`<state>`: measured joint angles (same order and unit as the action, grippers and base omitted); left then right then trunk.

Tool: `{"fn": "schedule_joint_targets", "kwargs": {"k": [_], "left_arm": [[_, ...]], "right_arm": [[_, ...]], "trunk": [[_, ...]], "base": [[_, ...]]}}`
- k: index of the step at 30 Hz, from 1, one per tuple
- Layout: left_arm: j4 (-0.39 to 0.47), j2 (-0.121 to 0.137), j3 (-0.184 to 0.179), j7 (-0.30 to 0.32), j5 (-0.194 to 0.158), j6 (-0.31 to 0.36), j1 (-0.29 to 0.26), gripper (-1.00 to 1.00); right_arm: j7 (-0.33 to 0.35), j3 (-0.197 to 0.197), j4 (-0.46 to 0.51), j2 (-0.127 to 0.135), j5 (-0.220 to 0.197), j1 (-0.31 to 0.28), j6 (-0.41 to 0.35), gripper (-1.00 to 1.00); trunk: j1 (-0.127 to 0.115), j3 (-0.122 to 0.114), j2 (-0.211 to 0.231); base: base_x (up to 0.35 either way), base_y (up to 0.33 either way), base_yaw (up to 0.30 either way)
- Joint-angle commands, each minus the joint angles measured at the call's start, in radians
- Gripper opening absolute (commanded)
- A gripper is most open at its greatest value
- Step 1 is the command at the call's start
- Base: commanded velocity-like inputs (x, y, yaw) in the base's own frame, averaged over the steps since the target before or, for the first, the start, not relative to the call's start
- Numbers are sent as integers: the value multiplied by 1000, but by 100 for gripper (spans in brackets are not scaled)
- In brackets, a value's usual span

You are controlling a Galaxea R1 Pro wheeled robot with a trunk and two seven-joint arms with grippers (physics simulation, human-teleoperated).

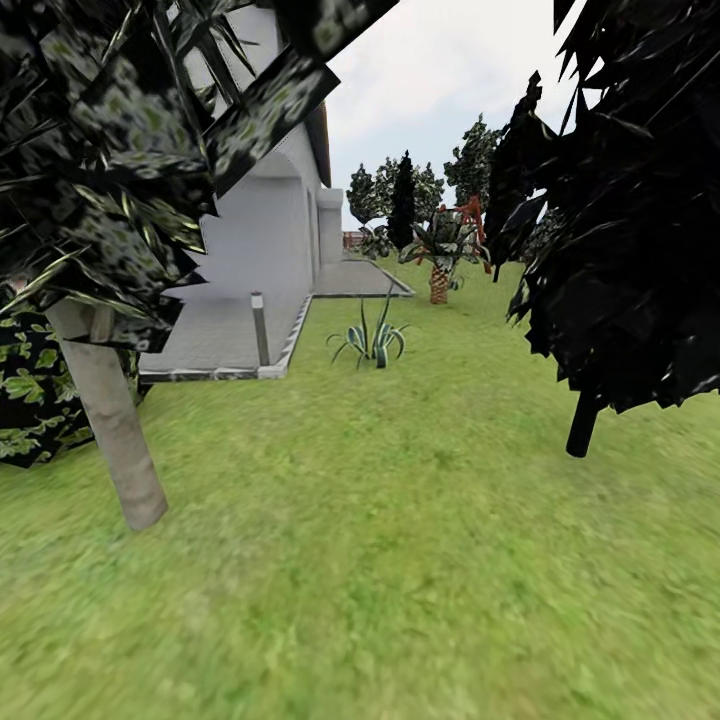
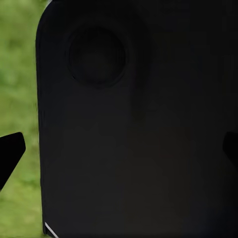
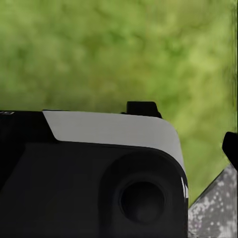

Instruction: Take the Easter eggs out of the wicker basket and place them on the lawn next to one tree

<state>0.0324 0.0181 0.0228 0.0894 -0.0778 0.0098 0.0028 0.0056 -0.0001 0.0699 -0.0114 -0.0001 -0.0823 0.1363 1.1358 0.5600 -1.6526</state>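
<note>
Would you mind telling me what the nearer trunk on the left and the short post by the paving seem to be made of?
The trunk looks like pale grey-brown bark, matte and faintly mottled. The short post by the paving looks like grey metal or concrete with a darker band under its cap; the render leaves this open.

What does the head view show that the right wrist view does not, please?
Head view only: a grey-brown tree trunk, the white house, a paved patio, a short post, a spiky plant, a palm and sky. Right wrist view only: a close dark robot body part with a light grey band and a speckled grey surface. Both share the lawn; no eggs or basket are visible in either.
</note>
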Motion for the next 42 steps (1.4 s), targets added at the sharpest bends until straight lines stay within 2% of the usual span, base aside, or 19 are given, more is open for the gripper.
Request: {"fn": "schedule_joint_targets", "kwargs": {"k": [1,42], "left_arm": [[1,0,2,4,-8,1,0,100],[1,0,2,10,-7,2,0,100]], "right_arm": [[1,0,-1,0,0,-1,3,100],[1,0,-1,0,0,-1,3,100]], "trunk": [[0,1,0],[0,1,0]], "base": [[253,-208,0],[265,-189,0]]}}
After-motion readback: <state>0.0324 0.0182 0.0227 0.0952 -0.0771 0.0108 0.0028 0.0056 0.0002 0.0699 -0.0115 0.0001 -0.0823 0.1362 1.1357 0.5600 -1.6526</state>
